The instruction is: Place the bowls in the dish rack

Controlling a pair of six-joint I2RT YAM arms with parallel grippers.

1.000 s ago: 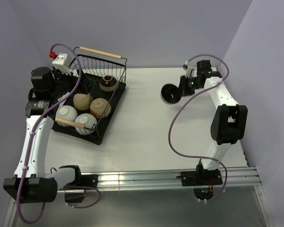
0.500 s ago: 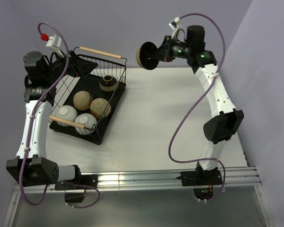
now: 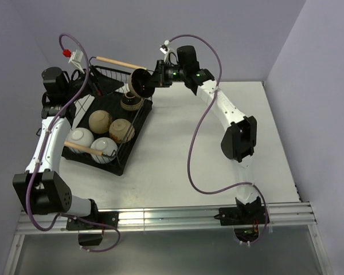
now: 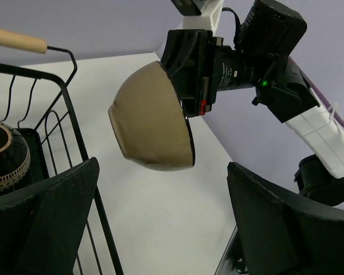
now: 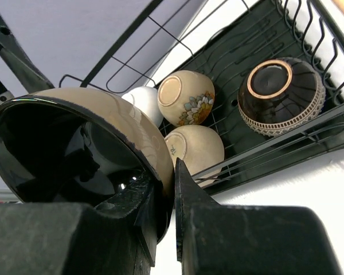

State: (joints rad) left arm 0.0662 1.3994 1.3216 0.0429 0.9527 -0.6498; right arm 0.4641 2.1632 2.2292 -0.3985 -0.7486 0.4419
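Pinching a bowl (tan outside, glossy black inside) by the rim with the right gripper, jaws narrowed onto it. Held on its side in the air by the far right corner of the dish rack. Nothing in the left gripper, spread wide at the rack's far-left end. Five other bowls sitting in the rack.

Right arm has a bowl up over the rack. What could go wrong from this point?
1. The right pincer grips the held bowl only by its rim, tipped on its side in the air; it might slip and drop.
2. It hangs by the dish rack's far corner, above the dark bowl; lowering carelessly could strike wire or ceramic.
3. The open left pincer hovers close by, so the arms may collide.
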